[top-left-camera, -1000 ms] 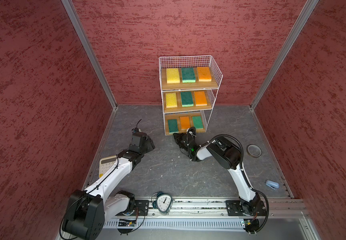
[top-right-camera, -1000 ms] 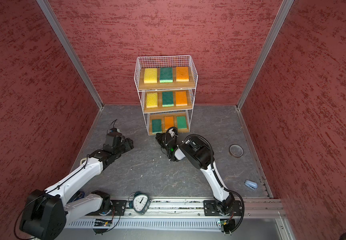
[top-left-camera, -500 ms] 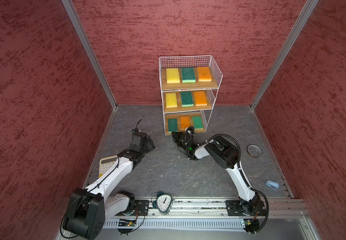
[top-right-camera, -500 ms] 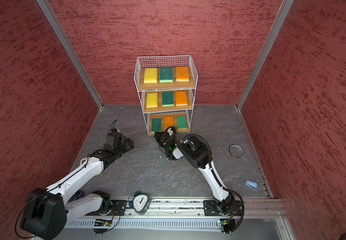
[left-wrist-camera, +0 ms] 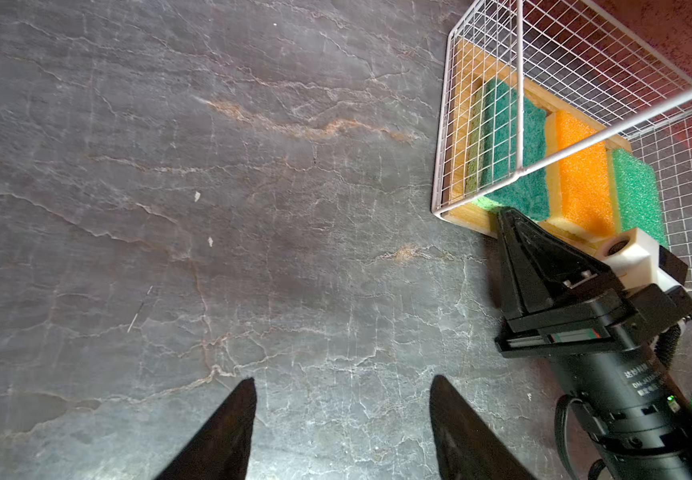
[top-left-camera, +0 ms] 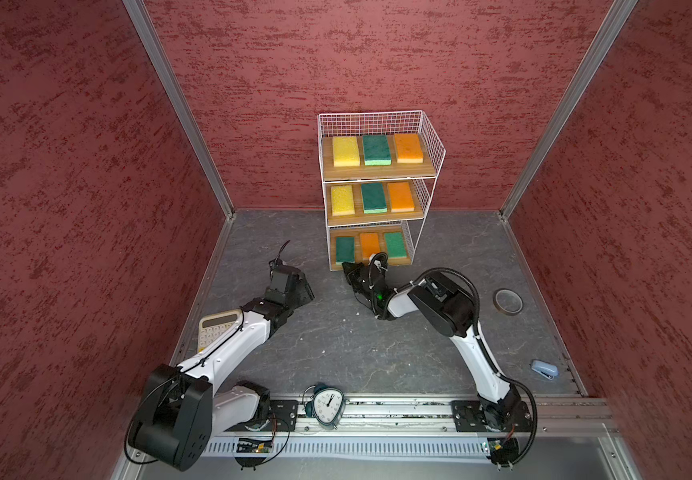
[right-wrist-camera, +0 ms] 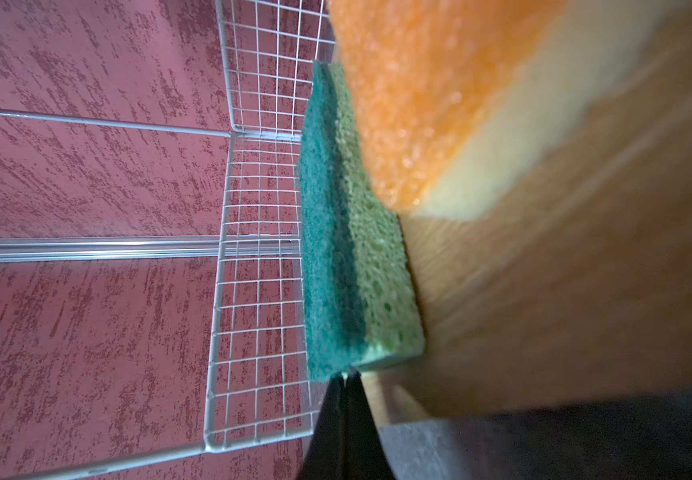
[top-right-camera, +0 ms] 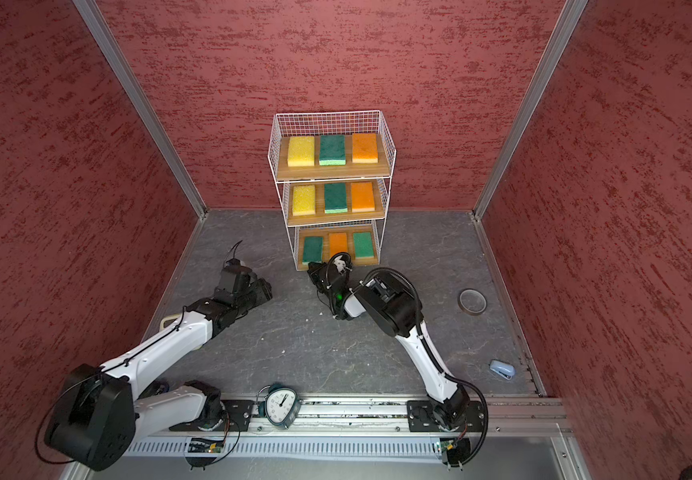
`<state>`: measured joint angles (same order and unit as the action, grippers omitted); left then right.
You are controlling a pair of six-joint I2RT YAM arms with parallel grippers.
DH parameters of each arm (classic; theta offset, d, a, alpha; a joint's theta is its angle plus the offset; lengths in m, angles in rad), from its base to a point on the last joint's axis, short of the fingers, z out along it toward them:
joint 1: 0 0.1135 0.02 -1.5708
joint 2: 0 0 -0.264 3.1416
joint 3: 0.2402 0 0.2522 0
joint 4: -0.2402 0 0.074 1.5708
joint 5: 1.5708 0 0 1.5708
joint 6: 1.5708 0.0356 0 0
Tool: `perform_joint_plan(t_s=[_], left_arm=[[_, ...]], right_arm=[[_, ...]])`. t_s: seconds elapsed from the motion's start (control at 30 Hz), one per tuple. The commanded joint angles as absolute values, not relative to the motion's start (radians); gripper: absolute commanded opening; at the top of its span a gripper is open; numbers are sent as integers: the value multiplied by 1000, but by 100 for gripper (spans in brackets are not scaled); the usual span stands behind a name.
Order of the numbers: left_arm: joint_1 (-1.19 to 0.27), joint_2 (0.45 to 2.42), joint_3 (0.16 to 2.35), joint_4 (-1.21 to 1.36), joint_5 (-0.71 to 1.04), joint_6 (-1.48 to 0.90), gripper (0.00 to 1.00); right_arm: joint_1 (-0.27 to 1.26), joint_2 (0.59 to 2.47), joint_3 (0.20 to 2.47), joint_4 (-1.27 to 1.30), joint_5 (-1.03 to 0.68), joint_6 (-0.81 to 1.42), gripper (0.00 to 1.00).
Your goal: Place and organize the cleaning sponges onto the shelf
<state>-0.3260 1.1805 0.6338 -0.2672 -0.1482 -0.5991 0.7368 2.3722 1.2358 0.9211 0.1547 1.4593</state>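
The shelf [top-left-camera: 377, 174] [top-right-camera: 331, 174] stands against the back wall, with three cleaning sponges on each tier. Yellow, green and orange lie on the upper two tiers. On the bottom board lie a dark green sponge [top-left-camera: 344, 249] [left-wrist-camera: 514, 158] [right-wrist-camera: 336, 257], an orange one [top-left-camera: 370, 245] [right-wrist-camera: 410, 95] and a green one [top-left-camera: 394, 244]. My right gripper [top-left-camera: 346, 266] [left-wrist-camera: 504, 214] [right-wrist-camera: 344, 376] is shut and empty, its tip against the front edge of that left dark green sponge. Left of the shelf, my left gripper [top-left-camera: 304, 291] [left-wrist-camera: 342, 382] hangs open over bare floor.
A cream calculator [top-left-camera: 217, 328] lies partly under the left arm. A small clock [top-left-camera: 327, 407] stands on the front rail. A tape ring [top-left-camera: 507, 301] and a blue stapler [top-left-camera: 543, 369] lie on the floor to the right.
My right gripper has pushed the left dark green sponge slightly back on the bottom board. The left arm has moved slightly to the right.
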Motion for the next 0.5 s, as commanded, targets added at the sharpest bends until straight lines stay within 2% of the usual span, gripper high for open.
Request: perform_joint_plan(t_s=[0.0,0.47], left_arm=[[-336,1196,624,-241,-169,-613,67],[-371,1217,637,-251,-192,-621,67]], right_arm=[[731,2403,1201,877,186,1444,0],[706,2384,1176,878,187,1387,0]])
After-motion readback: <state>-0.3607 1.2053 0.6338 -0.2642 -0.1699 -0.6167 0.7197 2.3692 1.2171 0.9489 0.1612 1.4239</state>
